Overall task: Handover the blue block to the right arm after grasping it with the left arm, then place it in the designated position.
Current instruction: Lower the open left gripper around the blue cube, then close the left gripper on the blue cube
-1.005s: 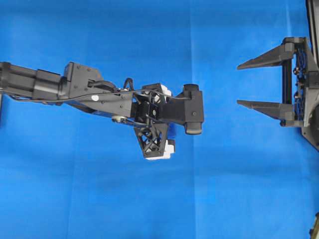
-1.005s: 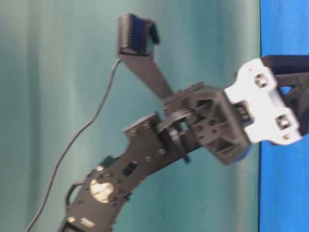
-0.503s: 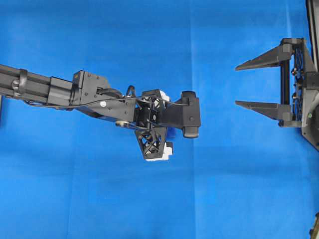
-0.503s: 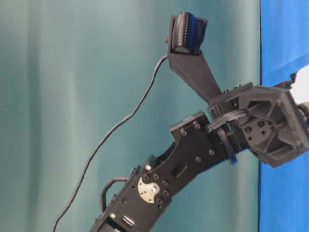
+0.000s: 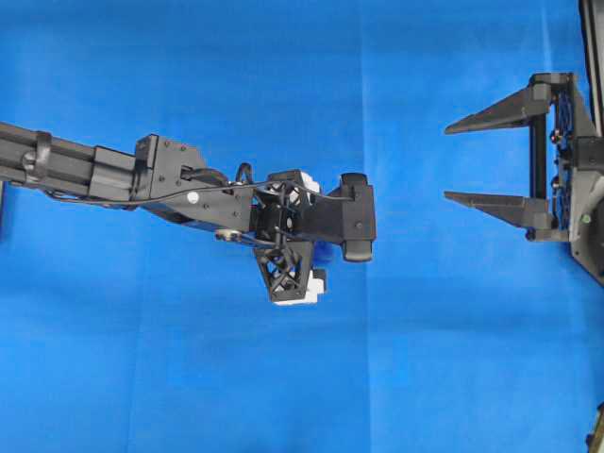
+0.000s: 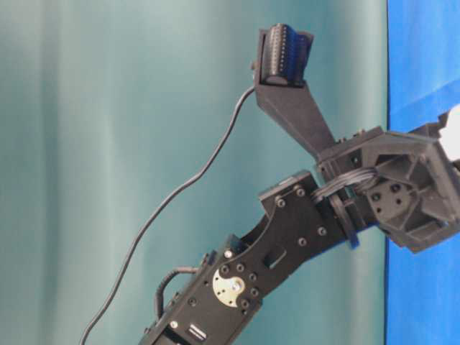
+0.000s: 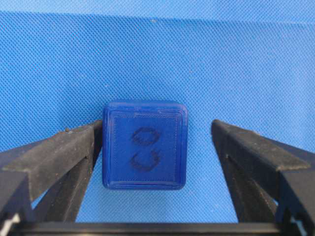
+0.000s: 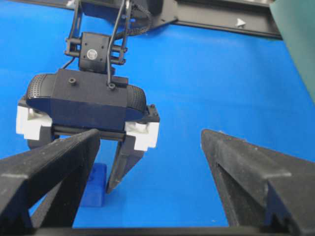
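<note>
One blue block [image 7: 145, 145] sits on the blue cloth [image 5: 189, 377] between my left gripper's [image 7: 152, 147] spread fingers, one finger touching its side, the other apart. My right gripper [image 5: 491, 156] hangs well apart, jaws wide, holding nothing.

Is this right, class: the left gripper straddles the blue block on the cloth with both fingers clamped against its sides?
Not quite. In the left wrist view the left gripper straddles the blue block on the cloth, but one finger stands clear of it.
</note>
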Controlling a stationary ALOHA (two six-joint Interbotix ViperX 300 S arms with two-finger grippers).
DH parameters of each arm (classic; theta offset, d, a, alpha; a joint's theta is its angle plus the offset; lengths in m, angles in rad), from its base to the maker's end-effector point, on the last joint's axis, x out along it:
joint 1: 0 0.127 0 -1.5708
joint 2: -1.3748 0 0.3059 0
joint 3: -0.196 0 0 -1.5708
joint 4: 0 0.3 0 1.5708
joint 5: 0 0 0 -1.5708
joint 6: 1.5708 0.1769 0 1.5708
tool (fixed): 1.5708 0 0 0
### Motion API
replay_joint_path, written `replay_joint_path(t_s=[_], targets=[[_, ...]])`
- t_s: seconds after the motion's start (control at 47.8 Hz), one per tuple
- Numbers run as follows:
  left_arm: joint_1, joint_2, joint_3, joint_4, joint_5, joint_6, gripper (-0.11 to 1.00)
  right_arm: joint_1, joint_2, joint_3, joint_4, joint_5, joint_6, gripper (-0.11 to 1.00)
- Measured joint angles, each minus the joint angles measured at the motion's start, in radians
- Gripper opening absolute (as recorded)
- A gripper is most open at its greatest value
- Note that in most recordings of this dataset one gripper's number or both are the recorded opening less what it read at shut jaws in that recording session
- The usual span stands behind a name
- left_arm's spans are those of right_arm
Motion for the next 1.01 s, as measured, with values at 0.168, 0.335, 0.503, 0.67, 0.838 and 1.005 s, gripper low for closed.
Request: replay_joint_path(t_s=[0.168, 0.335, 0.503, 0.67, 0.838, 1.005], targets=[[0.002, 0.000, 0.000, 0.003, 0.003, 0.000, 0.48, 0.000, 0.000, 0.000, -0.002, -0.002, 0.000, 0.98], [0.006, 0.000, 0.000, 0.002, 0.003, 0.000, 0.46, 0.000, 0.000, 0.000, 0.000, -0.005, 0.000, 0.98], [0.008, 0.000, 0.000, 0.003, 0.002, 0.000, 0.46, 0.002, 0.000, 0.000, 0.000, -0.005, 0.000, 0.98], [0.008, 0.000, 0.000, 0.003, 0.006, 0.000, 0.46, 0.000, 0.000, 0.000, 0.000, -0.005, 0.000, 0.98], [0.008, 0.000, -0.006, 0.003, 0.038, 0.008, 0.46, 0.000, 0.000, 0.000, -0.002, -0.005, 0.000, 0.98], [0.009, -0.003, -0.029, 0.003, 0.094, 0.005, 0.46, 0.000, 0.000, 0.000, 0.000, -0.005, 0.000, 0.98]])
